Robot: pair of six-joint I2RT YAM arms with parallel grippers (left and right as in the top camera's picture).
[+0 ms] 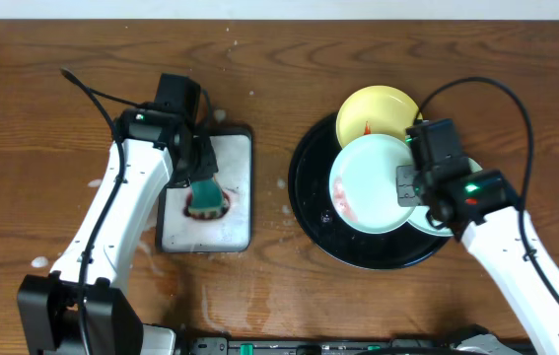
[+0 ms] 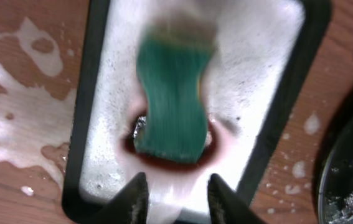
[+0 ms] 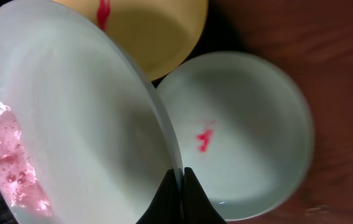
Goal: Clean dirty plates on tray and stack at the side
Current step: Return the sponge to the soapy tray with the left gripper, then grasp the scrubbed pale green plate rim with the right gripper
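My right gripper [image 1: 407,184] [image 3: 179,180] is shut on the right rim of a mint-blue plate [image 1: 370,182] [image 3: 70,118]. It holds the plate tilted above the black tray [image 1: 307,192], and pink foam [image 3: 14,165] sits on the plate's face. Under it lie a second mint-blue plate [image 3: 251,130] [image 1: 461,225] with a red smear and a pale yellow plate [image 1: 378,110] [image 3: 151,31] with a red smear. My left gripper [image 1: 203,176] [image 2: 176,193] is open and empty just above a green sponge [image 1: 205,194] [image 2: 175,102].
The sponge lies in a reddish puddle in a white rectangular dish with a black rim [image 1: 235,217] [image 2: 95,74], left of the tray. Foamy water splashes [image 2: 14,124] lie on the wooden table beside the dish. A black cable [image 1: 87,89] runs over the left arm.
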